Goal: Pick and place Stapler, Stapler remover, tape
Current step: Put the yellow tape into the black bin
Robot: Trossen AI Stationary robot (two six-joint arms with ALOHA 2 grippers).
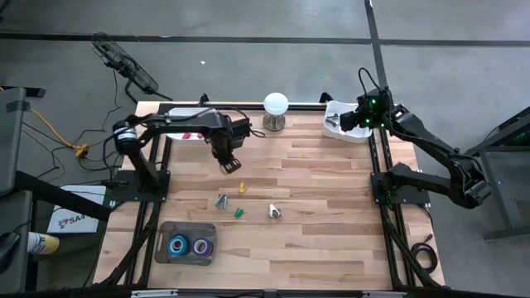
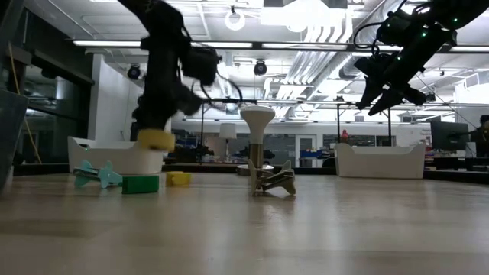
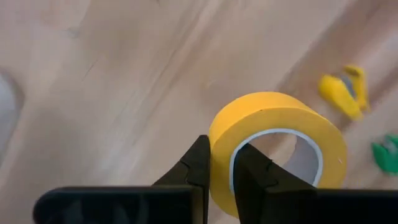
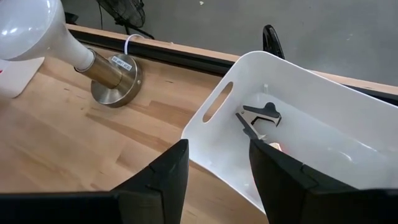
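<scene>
L gripper pinching yellow tape roll by its wall, lifted just off the bench.
R gripper over white bin, fingers spread, nothing held; staple remover in bin.

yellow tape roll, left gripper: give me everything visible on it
The yellow tape roll is a ring with an open centre, a matte yellow outside and a pale inner core. The left gripper is shut on its wall, one finger outside and one inside the hole. In the low view it hangs clear of the wooden table, near the left rear.
</scene>
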